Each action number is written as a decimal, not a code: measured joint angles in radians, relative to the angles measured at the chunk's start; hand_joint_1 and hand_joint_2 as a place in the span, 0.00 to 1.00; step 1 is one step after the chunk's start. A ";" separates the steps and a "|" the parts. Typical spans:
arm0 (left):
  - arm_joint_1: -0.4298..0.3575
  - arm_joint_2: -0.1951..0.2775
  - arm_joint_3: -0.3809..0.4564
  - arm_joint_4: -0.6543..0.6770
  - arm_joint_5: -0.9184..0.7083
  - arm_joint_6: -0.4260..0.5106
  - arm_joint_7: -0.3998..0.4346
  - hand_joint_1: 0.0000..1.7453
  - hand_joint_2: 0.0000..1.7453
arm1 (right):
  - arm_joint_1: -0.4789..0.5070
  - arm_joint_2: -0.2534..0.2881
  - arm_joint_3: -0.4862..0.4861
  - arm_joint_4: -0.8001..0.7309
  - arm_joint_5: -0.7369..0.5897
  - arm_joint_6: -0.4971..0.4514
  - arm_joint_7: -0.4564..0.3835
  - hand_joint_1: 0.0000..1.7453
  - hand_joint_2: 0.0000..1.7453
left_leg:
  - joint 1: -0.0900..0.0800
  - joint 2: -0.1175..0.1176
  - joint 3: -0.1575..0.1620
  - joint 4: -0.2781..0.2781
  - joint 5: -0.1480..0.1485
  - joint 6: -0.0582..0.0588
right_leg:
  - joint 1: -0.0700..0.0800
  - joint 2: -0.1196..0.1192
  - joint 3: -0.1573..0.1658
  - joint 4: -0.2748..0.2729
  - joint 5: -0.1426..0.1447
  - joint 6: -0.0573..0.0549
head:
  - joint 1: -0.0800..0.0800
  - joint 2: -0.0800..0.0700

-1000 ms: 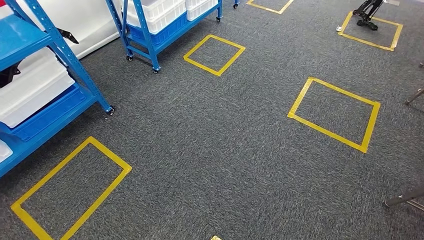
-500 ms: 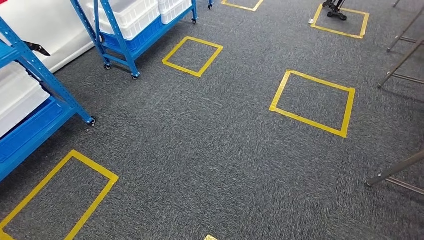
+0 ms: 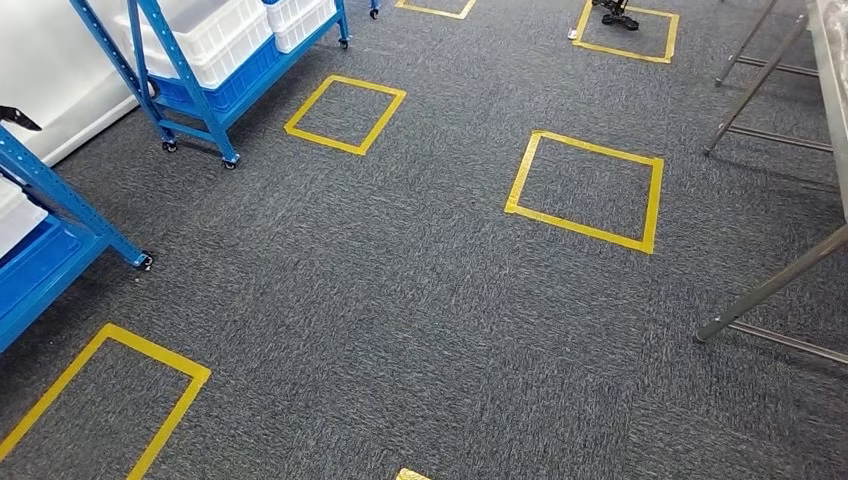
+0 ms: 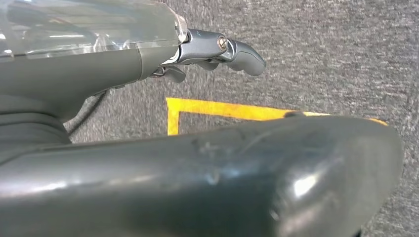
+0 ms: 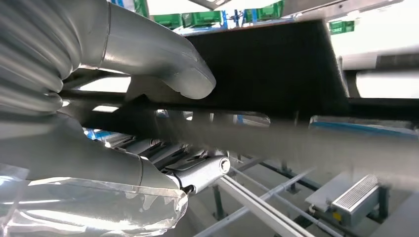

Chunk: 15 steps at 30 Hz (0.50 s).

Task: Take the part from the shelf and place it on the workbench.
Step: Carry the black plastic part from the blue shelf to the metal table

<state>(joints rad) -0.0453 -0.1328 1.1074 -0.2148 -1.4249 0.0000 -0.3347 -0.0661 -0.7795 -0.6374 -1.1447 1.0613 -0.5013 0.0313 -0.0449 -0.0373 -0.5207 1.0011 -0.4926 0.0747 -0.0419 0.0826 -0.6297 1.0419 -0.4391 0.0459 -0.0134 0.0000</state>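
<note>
Right hand (image 5: 148, 113) around flat black part (image 5: 267, 64)

— What kind of place is this?

— It looks like a workshop or a test hall for handling parts. The floor is grey carpet (image 3: 400, 300) with yellow tape squares (image 3: 585, 187) marked on it.

— What else shows it?

— Blue metal shelves on wheels (image 3: 190, 90) stand at the side and carry white plastic crates (image 3: 215, 40). At the other side are the grey metal legs of a workbench (image 3: 770, 285).
</note>
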 joint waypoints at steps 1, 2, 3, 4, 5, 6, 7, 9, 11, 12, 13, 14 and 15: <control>0.000 -0.001 0.000 0.000 0.000 0.000 -0.001 0.00 0.00 | 0.001 0.002 0.001 0.000 0.000 0.000 0.000 1.00 1.00 | 0.001 0.010 0.007 -0.018 0.011 0.003 | 0.001 -0.014 -0.005 0.009 -0.008 0.003 | 0.001 0.000; -0.001 -0.001 0.000 0.000 0.000 0.000 -0.002 0.00 0.00 | 0.000 0.003 0.001 0.000 0.000 -0.001 0.001 1.00 1.00 | 0.003 0.020 0.014 -0.034 0.021 0.004 | 0.004 -0.033 -0.017 0.037 -0.029 0.005 | 0.002 0.000; 0.000 -0.002 0.000 0.000 0.000 0.000 -0.002 0.00 0.00 | -0.001 0.006 0.001 0.000 0.000 -0.002 0.001 1.00 1.00 | 0.004 0.030 0.016 -0.043 0.027 0.005 | 0.004 -0.055 -0.038 0.084 -0.058 0.006 | 0.002 0.000; 0.001 -0.002 0.000 0.000 0.000 0.000 -0.002 0.00 0.00 | -0.002 0.008 0.002 0.000 0.000 -0.004 0.001 1.00 1.00 | 0.004 0.038 0.014 -0.044 0.028 0.006 | 0.004 -0.067 -0.064 0.142 -0.090 0.011 | 0.003 0.000; 0.001 -0.002 0.000 0.000 0.000 0.000 -0.001 0.00 0.00 | -0.001 0.011 0.002 0.000 0.000 -0.006 0.001 1.00 1.00 | 0.004 0.047 0.011 -0.042 0.028 0.005 | 0.003 -0.072 -0.088 0.196 -0.114 0.017 | 0.003 0.000; 0.002 -0.002 0.000 0.000 0.000 0.000 0.002 0.00 0.00 | 0.002 0.015 0.003 0.000 0.001 -0.007 0.001 1.00 1.00 | 0.004 0.056 0.008 -0.039 0.027 0.004 | 0.000 -0.075 -0.100 0.227 -0.121 0.022 | 0.003 0.000; 0.002 -0.003 0.000 0.000 0.000 0.000 0.005 0.00 0.00 | 0.004 0.018 0.003 0.000 0.001 -0.008 0.001 1.00 1.00 | 0.005 0.065 0.006 -0.035 0.025 0.001 | -0.003 -0.078 -0.094 0.222 -0.109 0.027 | 0.003 0.000; 0.002 -0.005 0.001 0.000 0.001 0.000 0.013 0.00 0.00 | 0.008 0.022 0.003 0.000 0.001 -0.010 0.002 1.00 1.00 | 0.008 0.081 -0.001 -0.018 0.015 -0.008 | -0.009 -0.098 -0.032 0.113 -0.058 0.037 | 0.003 0.000; 0.001 -0.003 0.001 0.000 0.001 0.000 0.018 0.00 0.00 | 0.008 0.026 0.003 0.000 0.001 -0.014 0.002 1.00 1.00 | 0.005 0.094 -0.008 0.002 0.000 -0.021 | -0.006 -0.121 0.021 0.018 -0.026 0.031 | 0.002 0.000; 0.001 -0.002 0.001 0.000 0.001 0.000 0.018 0.00 0.00 | 0.009 0.029 0.004 0.000 0.001 -0.016 0.003 1.00 1.00 | 0.003 0.100 -0.010 0.011 -0.007 -0.026 | -0.003 -0.125 0.028 0.004 -0.026 0.022 | 0.002 0.000; 0.000 -0.002 0.001 0.000 0.001 0.000 0.019 0.00 0.00 | 0.011 0.031 0.004 0.000 0.001 -0.018 0.002 1.00 1.00 | 0.001 0.105 -0.010 0.015 -0.012 -0.029 | 0.000 -0.121 0.026 0.008 -0.026 0.011 | 0.001 0.000; -0.001 -0.002 0.001 0.000 0.000 0.000 0.018 0.00 0.00 | 0.012 0.030 0.005 0.000 0.001 -0.019 0.002 1.00 1.00 | 0.001 0.112 -0.010 0.019 -0.015 -0.032 | 0.000 -0.111 0.024 0.009 -0.026 0.000 | 0.000 0.000; -0.001 -0.002 0.001 0.000 0.000 0.000 0.018 0.00 0.00 | 0.013 0.030 0.005 0.000 0.001 -0.020 0.002 1.00 1.00 | 0.003 0.112 -0.009 0.025 -0.020 -0.036 | -0.002 -0.104 0.022 0.008 -0.025 -0.006 | 0.000 0.000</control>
<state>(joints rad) -0.0468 -0.1347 1.1086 -0.2148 -1.4246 0.0001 -0.3171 -0.0527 -0.7494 -0.6325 -1.1443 1.0623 -0.5215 0.0336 -0.0423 0.0747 -0.5301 1.0258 -0.5128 0.0382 -0.0438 -0.0218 -0.6076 1.0502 -0.4636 0.0402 -0.0130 0.0000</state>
